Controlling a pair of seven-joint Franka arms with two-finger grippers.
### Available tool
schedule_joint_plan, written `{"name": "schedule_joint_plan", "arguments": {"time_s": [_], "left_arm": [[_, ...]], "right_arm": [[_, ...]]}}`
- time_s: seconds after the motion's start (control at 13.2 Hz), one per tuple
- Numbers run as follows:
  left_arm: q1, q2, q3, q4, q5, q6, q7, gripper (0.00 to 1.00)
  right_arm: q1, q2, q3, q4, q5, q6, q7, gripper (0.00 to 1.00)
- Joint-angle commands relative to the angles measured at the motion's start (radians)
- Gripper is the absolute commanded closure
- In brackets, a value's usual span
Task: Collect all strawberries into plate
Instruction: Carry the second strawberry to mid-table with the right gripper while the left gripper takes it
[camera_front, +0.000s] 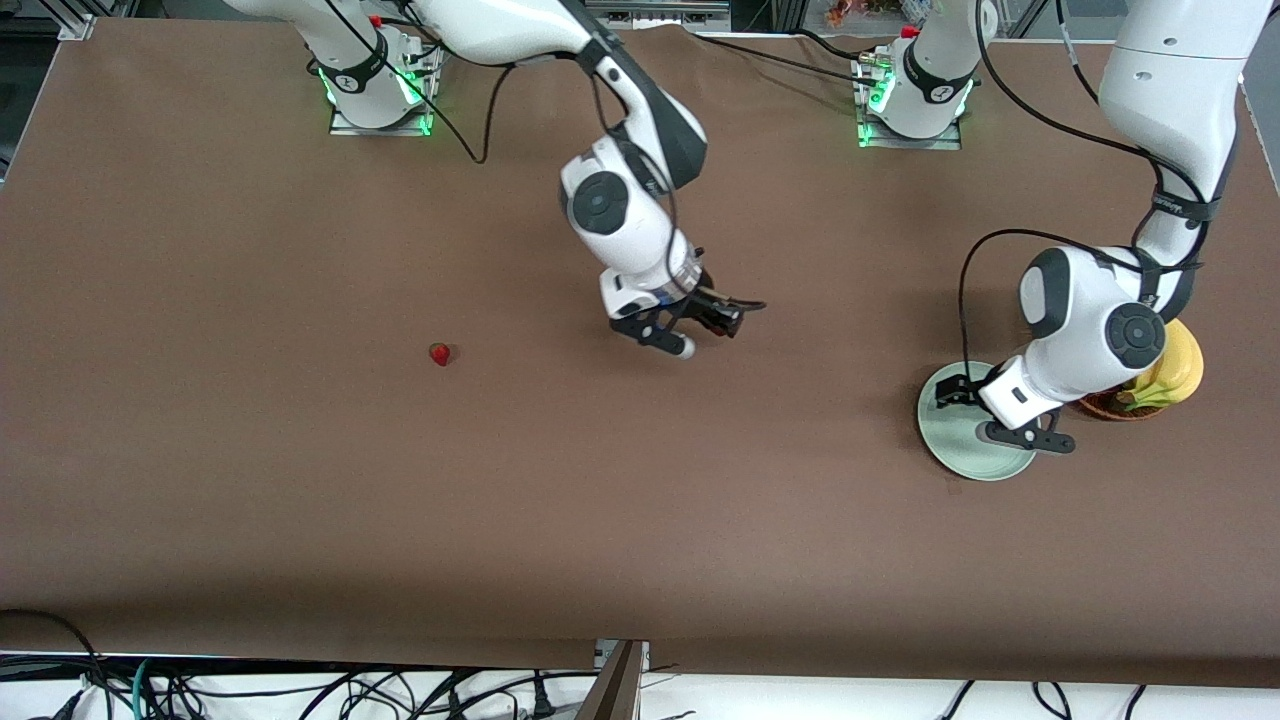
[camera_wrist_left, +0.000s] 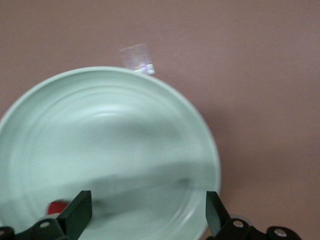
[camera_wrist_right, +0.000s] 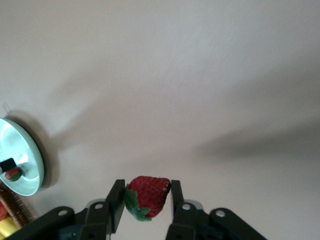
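The brown surface (camera_front: 300, 500) carries everything, and the pale green plate (camera_front: 950, 450) at the left arm's end of it serves as the landmark. A wicker basket (camera_front: 1110, 408) with bananas (camera_front: 1175, 375) stands just beside the plate. The left tool (camera_front: 1000, 415) hovers over the plate with its fingers spread wide and nothing between them; a strawberry in the plate (camera_wrist_left: 56, 206) lies just under one finger. This arm is best lifted straight up, so the berry is not knocked out.

The right tool (camera_front: 705, 330) hangs over the middle of the surface, well apart from the plate, and is closed on a held strawberry (camera_wrist_right: 146, 196), gripped by its sides. The carry is best done gently, with the squeeze kept light, and the release made low over the plate's middle once the left arm is clear.

A loose strawberry (camera_front: 440, 353) lies much farther from the plate, toward the right arm's end, and is not yet collected.
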Motion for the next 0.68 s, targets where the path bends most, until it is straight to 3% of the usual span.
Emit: {"name": "schedule_joint_plan", "arguments": {"time_s": [0.0,0.15,0.38,0.61], "left_arm": [[-0.025,-0.004,-0.018,0.018,-0.024,-0.029,-0.038,0.0],[-0.033,-0.004,-0.028,0.018,-0.023,-0.055,-0.081,0.0],[-0.041,-0.005,-0.075,0.018,-0.021,-0.087,-0.165,0.0],[-0.051,-0.005,-0.156,0.007,-0.01,-0.113,-0.271,0.0]], "right_arm": [[0.068,0.099,-0.016,0.039,-0.012,0.163,0.086,0.39],[0.067,0.09,-0.017,0.038,-0.01,0.164,0.086,0.06],[0.05,0.046,-0.042,0.033,-0.012,0.068,0.079,0.02],[0.05,-0.028,-0.169,0.033,-0.016,-0.203,0.009,0.01]]}}
